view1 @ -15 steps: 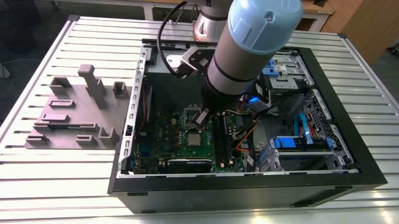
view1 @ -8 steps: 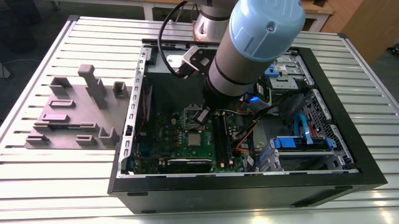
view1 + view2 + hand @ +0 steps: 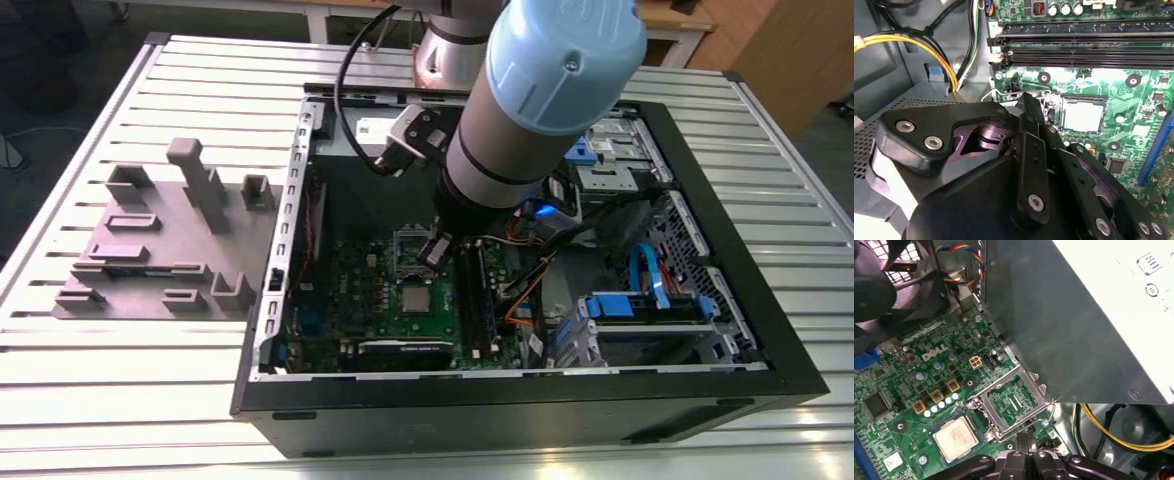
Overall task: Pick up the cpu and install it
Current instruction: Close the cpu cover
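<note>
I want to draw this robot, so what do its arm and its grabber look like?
The arm is a thick round tube, silvery grey with a dark ring, and its joint has a big light blue cap. A black cable loops beside it. The gripper is black, built from flat bars joined with shiny silver screws.

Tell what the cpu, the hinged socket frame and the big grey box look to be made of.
The cpu: silvery metal lid, dull sheen, pale rim possibly laminate. The socket frame: thin bright metal, probably steel; edges glint. The grey box: sheet metal, matte grey finish, soft reflections.
</note>
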